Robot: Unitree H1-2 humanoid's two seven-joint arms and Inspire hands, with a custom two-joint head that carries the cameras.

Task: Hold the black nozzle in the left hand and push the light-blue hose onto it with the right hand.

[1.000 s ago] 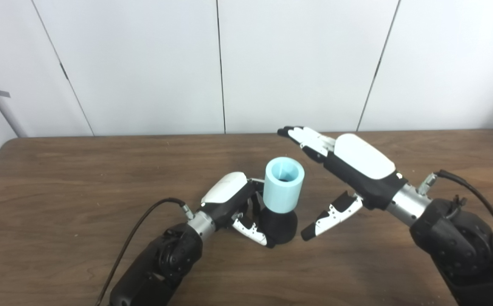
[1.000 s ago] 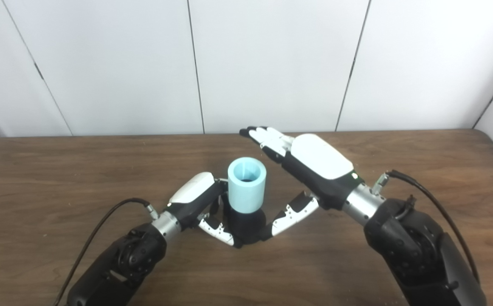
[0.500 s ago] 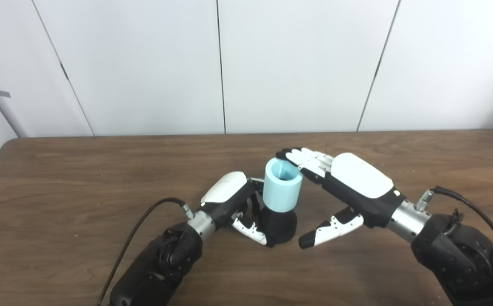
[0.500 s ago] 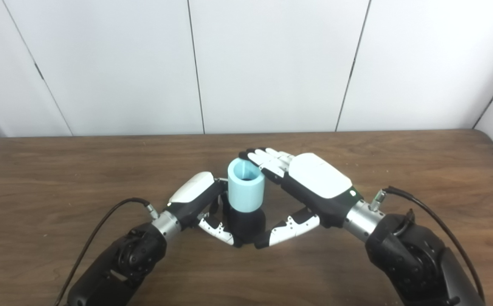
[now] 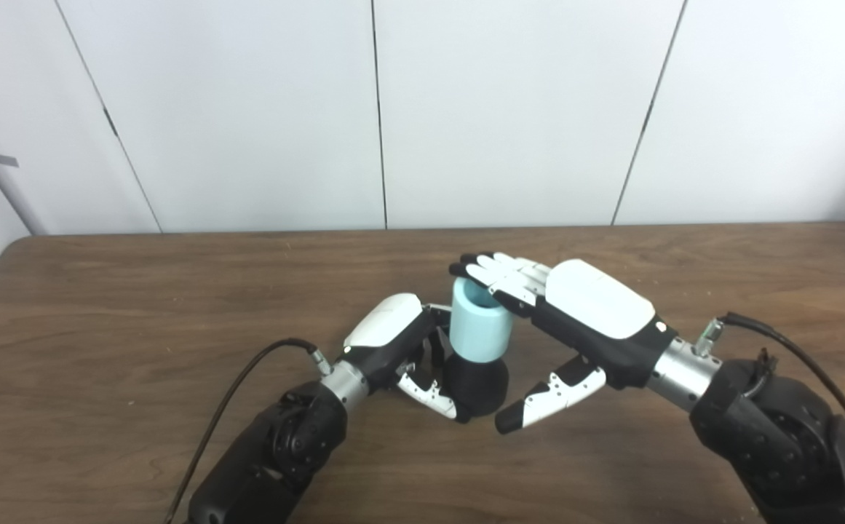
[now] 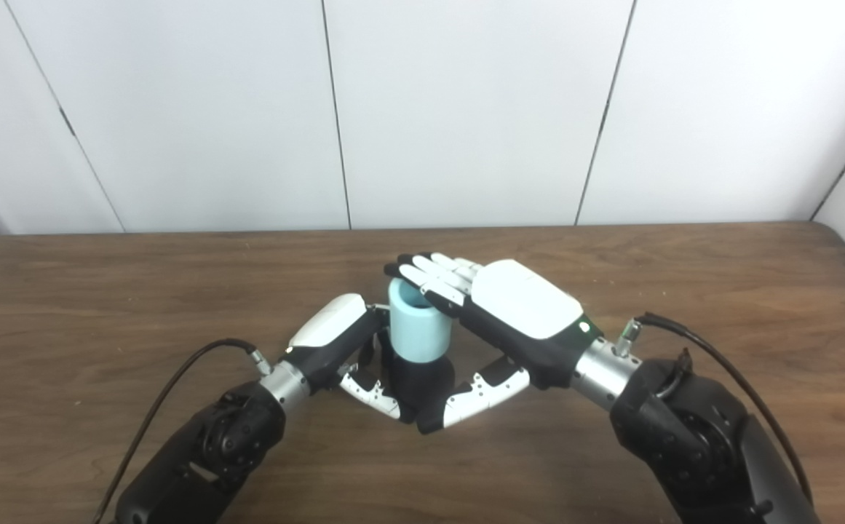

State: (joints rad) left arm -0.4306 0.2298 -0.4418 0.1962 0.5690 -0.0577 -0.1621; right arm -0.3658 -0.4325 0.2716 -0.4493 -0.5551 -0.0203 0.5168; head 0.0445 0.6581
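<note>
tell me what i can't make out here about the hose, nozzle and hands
- Hose top: the right hand lies flat over the light-blue hose in both views, covering part of the opening; actual contact is unclear.
- Joint: the hose wall hides how far the black nozzle goes inside.
- Left hand: its fingers go behind the nozzle, so the grip is only partly seen.
- Both arms: cut off by the bottom edge.

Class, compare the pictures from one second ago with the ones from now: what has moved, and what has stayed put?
The right hand has moved leftward; its flat fingers now lie over the open top of the light-blue hose, holding nothing. The left hand stays wrapped on the black nozzle, and the hose still stands upright on it.
</note>
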